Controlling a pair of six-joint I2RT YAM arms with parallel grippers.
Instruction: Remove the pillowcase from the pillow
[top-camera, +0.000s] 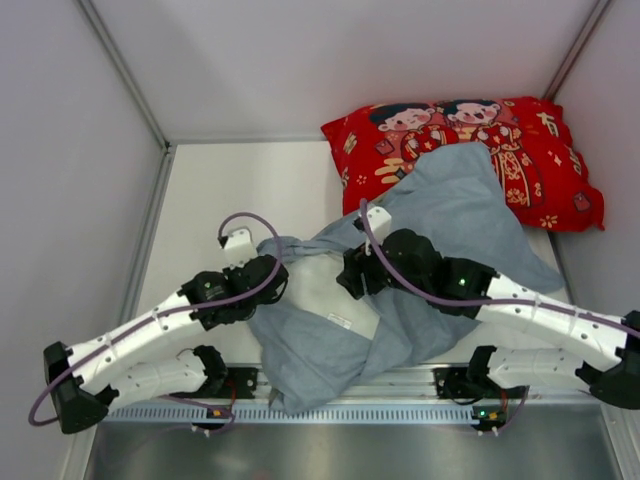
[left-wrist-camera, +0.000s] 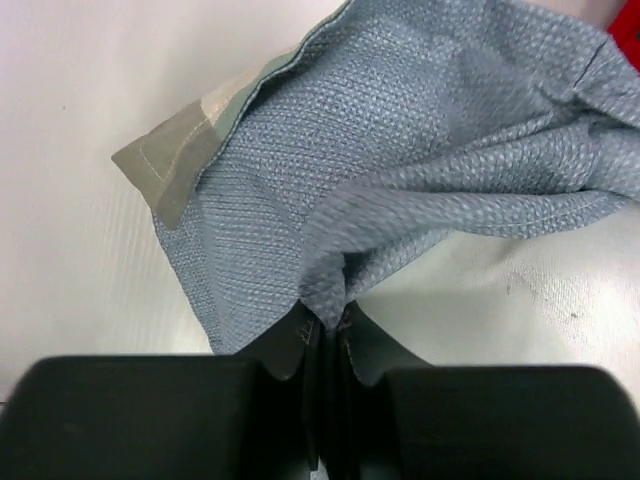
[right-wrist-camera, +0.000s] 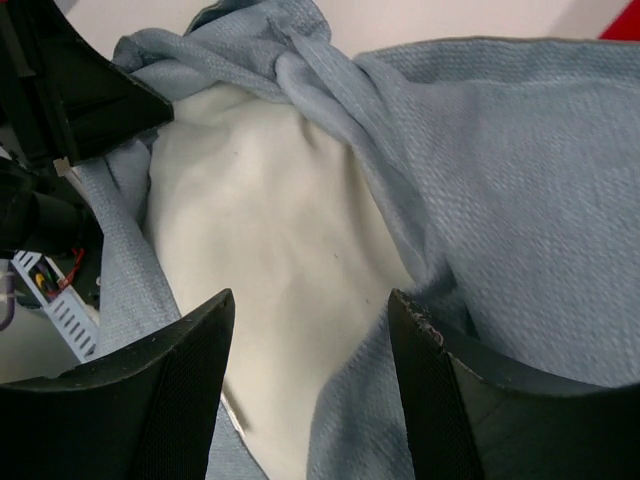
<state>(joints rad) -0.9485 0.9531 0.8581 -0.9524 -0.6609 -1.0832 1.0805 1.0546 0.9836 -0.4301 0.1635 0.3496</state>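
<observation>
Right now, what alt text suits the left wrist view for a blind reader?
The left gripper, shut, pinches a fold of the blue-grey pillowcase; a sage-green and cream corner is folded back at upper left.

My left gripper (left-wrist-camera: 326, 325) is clamped on a fold of the pillowcase (left-wrist-camera: 400, 150), blue-grey side up. The cloth bunches away from my fingers (left-wrist-camera: 285, 345). Its sage-green and cream hem corner (left-wrist-camera: 165, 170) lies on a white surface (left-wrist-camera: 70, 270). The white pillow (left-wrist-camera: 520, 290) shows beside the fold.
</observation>
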